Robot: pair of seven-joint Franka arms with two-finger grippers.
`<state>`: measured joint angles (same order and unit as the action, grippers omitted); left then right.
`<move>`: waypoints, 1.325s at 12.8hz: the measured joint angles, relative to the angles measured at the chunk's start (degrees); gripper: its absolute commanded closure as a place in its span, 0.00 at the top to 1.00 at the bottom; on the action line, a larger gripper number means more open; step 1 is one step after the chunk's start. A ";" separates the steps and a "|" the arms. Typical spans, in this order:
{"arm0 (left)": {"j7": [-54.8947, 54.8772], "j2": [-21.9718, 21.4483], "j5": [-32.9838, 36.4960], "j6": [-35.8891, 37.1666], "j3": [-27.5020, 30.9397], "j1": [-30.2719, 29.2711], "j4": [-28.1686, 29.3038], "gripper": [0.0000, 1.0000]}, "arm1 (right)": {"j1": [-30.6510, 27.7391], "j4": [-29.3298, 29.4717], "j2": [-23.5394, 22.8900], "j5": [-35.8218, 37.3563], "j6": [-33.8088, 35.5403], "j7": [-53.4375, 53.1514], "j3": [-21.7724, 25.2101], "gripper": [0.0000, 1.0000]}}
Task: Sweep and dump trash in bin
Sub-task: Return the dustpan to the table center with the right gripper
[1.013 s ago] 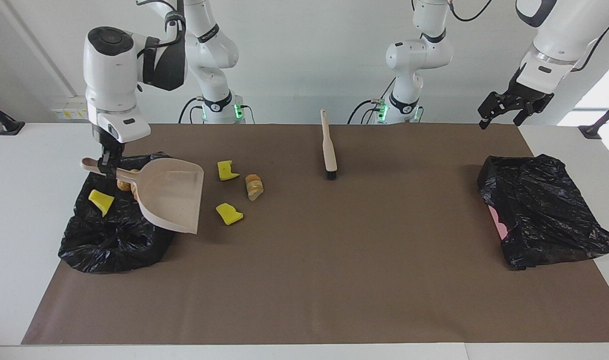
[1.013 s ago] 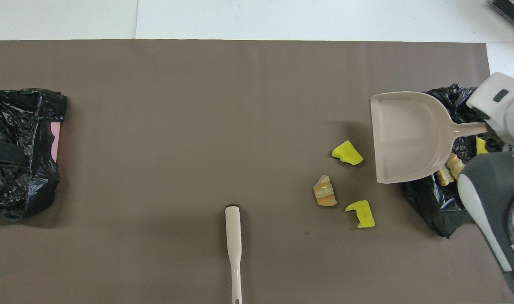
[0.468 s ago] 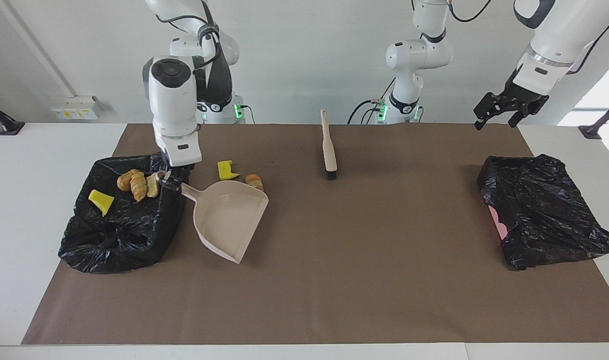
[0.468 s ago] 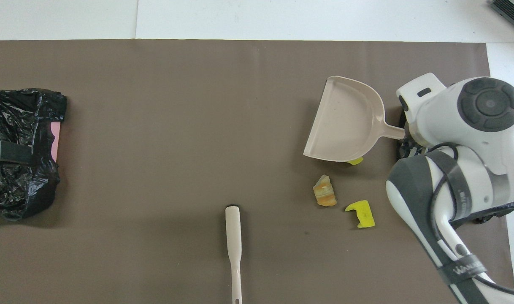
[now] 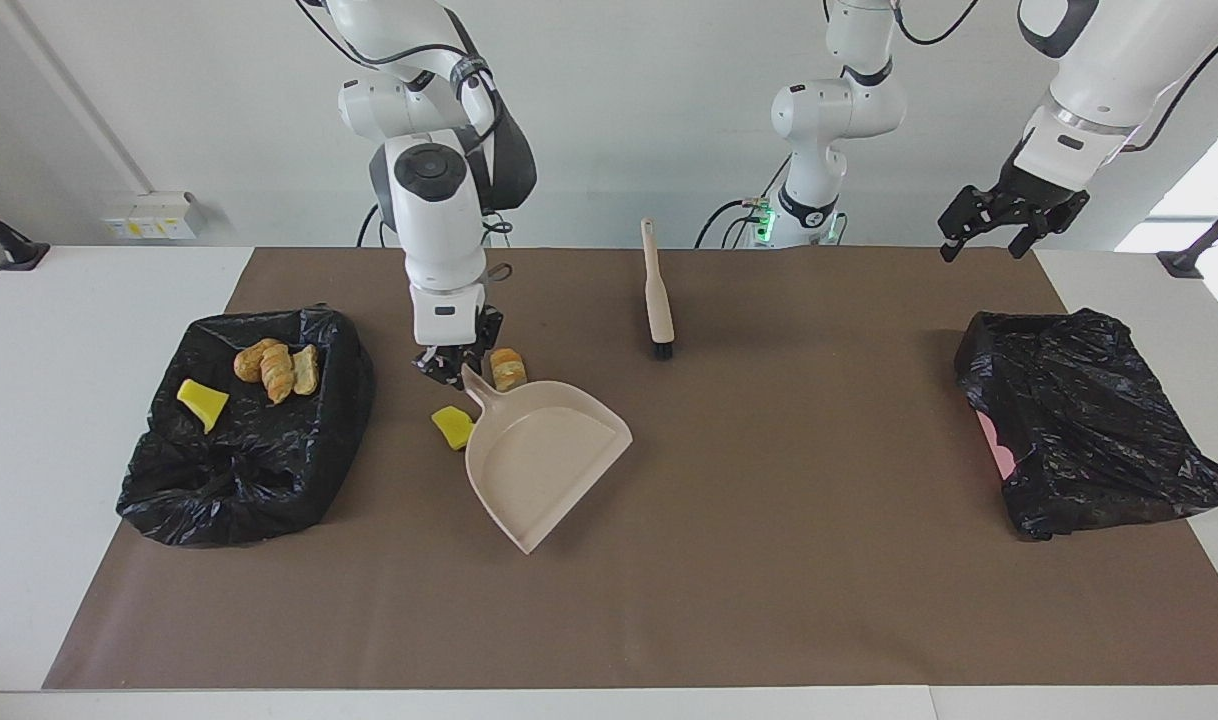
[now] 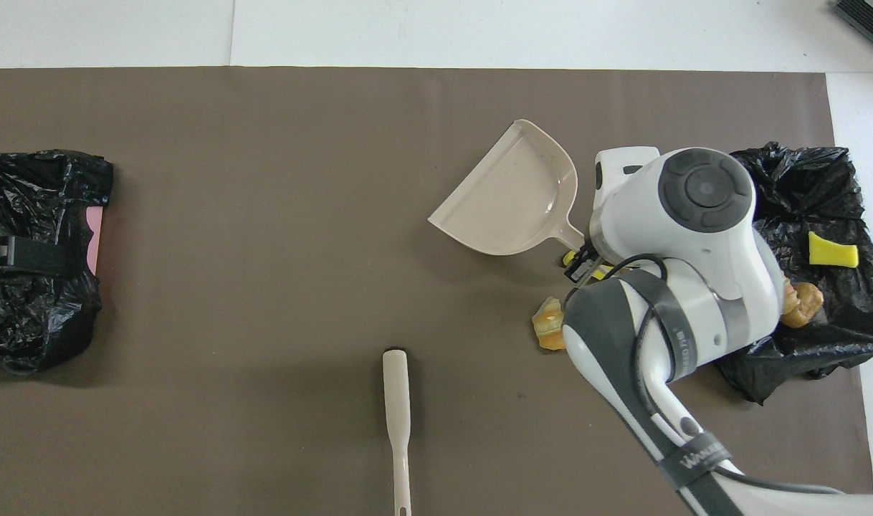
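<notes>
Facing view: right gripper clamped on the dustpan handle, a bread lump and yellow wedge beside it; more trash lies in the bin toward its arm's end. Left gripper waits, fingers apart, above the other bin.

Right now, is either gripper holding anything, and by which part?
The right gripper is shut on the dustpan, gripping the end of its handle. The left gripper is open, holds nothing and waits above the table's edge.

Right claw points straight down, fingers pinched together; left claw hangs raised, fingers spread wide
</notes>
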<state>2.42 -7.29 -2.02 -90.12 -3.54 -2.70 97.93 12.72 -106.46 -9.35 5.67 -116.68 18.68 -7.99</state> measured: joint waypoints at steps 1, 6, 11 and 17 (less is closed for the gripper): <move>0.00 0.00 0.00 0.00 0.00 0.00 0.00 1.00 | 2.21 0.67 -1.14 -0.59 -0.47 -6.62 -0.02 0.00; 0.00 0.00 0.00 0.00 0.00 0.01 0.06 1.00 | 10.31 4.10 -6.44 -4.64 -2.45 -35.67 -0.06 0.00; 0.00 0.00 0.00 0.02 0.00 0.02 0.42 1.00 | 14.83 12.35 -16.08 -4.58 -3.01 -54.56 0.04 1.00; 0.11 0.08 0.00 -4.49 0.53 -0.04 0.48 1.00 | 13.50 15.07 -14.76 -4.61 0.35 -56.01 0.52 1.00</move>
<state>2.54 -7.21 -2.02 -94.61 -3.01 -2.74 98.42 26.22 -91.39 -24.11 1.06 -116.33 -37.32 -7.47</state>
